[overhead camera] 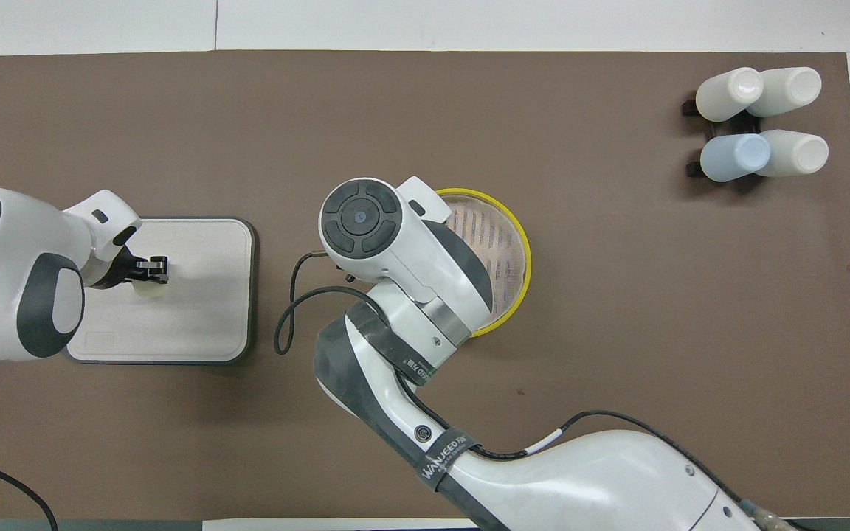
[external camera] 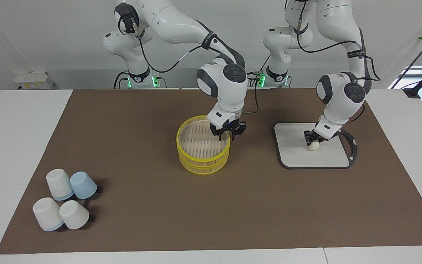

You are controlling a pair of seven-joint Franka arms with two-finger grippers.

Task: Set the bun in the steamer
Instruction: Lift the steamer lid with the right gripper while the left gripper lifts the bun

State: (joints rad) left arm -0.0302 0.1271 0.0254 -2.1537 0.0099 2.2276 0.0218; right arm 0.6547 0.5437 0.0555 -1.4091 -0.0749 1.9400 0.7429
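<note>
The steamer [external camera: 203, 161] is a round yellow-rimmed slatted basket in the middle of the brown mat; it also shows in the overhead view [overhead camera: 508, 243]. My right gripper [external camera: 228, 137] is down at its rim, on the side nearest the board. The bun [external camera: 314, 146] is a small cream lump on the grey-edged board [external camera: 295, 156]; it also shows in the overhead view [overhead camera: 150, 290]. My left gripper [external camera: 311, 140] is down on the bun with its fingers closed on it, and the bun rests on the board [overhead camera: 204, 317]. In the overhead view my left gripper [overhead camera: 152, 267] is over the bun.
Several upturned white and pale blue cups [external camera: 66, 203] stand at the right arm's end of the mat, farther from the robots; they also show in the overhead view [overhead camera: 761, 122]. A black cable [overhead camera: 292, 310] loops from the right arm, above the mat.
</note>
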